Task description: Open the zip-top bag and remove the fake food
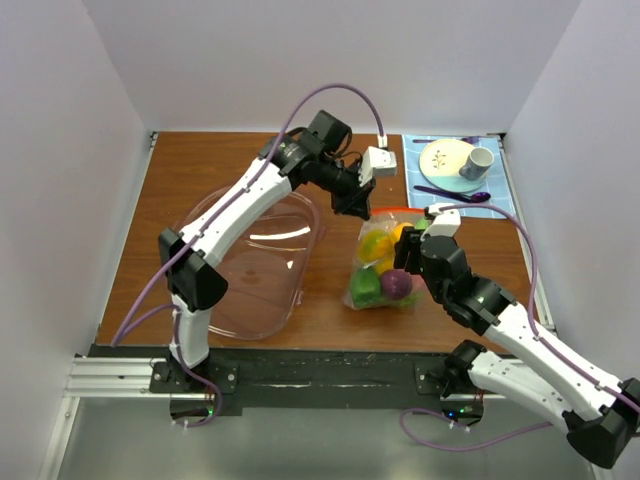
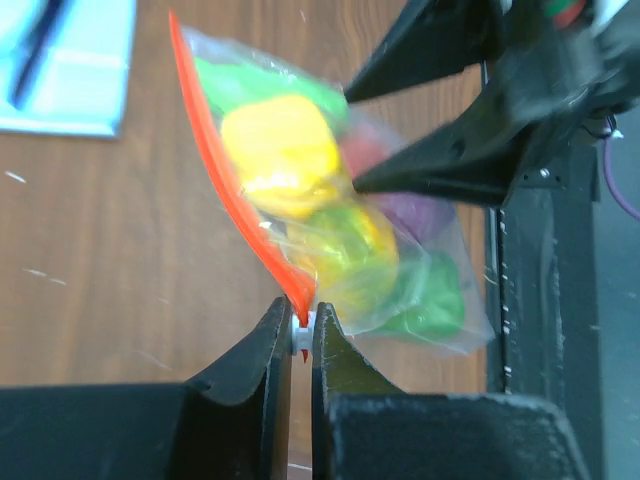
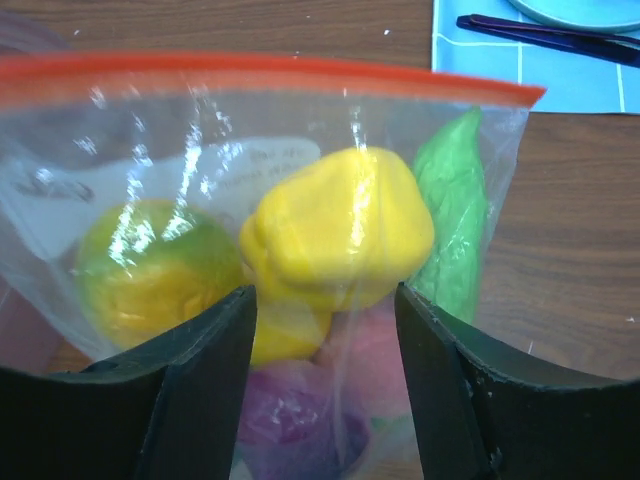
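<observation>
Right pincer (image 3: 325,295): fingers are seen spread apart at the near right side of the bag (image 1: 385,265); the bag's bulging body is framed between them, but no grip is made.
Bowl (image 1: 190,215): a large clear pinkish one is placed on the left of the table (image 1: 230,160), just beside the bag; nothing can be made out inside it.
Bag: clear and crinkled, it is found at the middle of the table, between the two pincers, with its full end turned toward the near edge.
Label (image 3: 200,170): a white patch is seen on the bag's wall below the strip; its writing is too blurred to be read.
Fake food: all of it is shut inside the bag. A yellow piece (image 3: 340,230) is pressed against the wall, a yellow-green ball (image 3: 150,260) lies to its left, a green piece (image 3: 455,200) to its right, and pink (image 3: 370,350) and purple (image 1: 397,285) pieces sit lower down.
Zip strip (image 3: 270,70): the orange-red edge is stretched straight along the far, upper side of the bag and appears sealed.
Left pincer (image 2: 302,320): fingers are pressed together on one end of the zip strip, where a small white piece is pinched.
Blue mat (image 1: 500,195): laid at the far right corner, well apart from the bag; a plate (image 1: 440,155), a cup (image 1: 477,162) and a purple spoon (image 1: 450,192) are set on it.
</observation>
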Available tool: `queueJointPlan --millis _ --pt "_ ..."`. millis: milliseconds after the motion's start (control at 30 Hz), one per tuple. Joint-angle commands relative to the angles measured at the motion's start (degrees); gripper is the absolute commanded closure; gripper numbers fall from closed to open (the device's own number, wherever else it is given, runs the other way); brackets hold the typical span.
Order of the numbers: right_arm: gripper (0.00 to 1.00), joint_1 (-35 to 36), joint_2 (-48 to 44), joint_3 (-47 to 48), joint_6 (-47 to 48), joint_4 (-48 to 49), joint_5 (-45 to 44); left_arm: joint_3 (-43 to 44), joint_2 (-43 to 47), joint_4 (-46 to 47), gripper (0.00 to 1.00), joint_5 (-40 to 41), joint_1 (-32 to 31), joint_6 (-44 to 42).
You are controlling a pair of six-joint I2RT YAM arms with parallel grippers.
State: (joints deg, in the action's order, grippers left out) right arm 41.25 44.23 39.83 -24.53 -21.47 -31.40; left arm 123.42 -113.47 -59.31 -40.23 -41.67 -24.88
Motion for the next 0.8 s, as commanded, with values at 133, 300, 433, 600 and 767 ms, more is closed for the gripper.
queueJointPlan --millis 133,300,433,600,767 --pt "0.27 0.32 3.67 13.07 13.87 4.41 0.89 -5.37 7.12 -3.26 0.98 -0.46 -4.11 -6.56" --pt "0.25 0.23 3.15 15.62 31.98 14.25 12.91 -6.96 8.96 -6.43 0.94 0.32 -7.46 -9.48" --pt "0.26 0.23 4.54 19.92 39.64 9.36 28.72 -4.33 11.16 -7.05 0.95 2.17 -7.99 -11.76" --pt "0.37 0.23 3.85 23.97 43.43 1.35 35.17 -3.88 14.32 -6.7 0.96 4.28 -8.08 -13.78" --pt "0.37 0.23 0.6 24.85 45.8 -2.34 37.54 -8.36 19.33 -3.98 0.99 5.69 -8.08 -17.47"
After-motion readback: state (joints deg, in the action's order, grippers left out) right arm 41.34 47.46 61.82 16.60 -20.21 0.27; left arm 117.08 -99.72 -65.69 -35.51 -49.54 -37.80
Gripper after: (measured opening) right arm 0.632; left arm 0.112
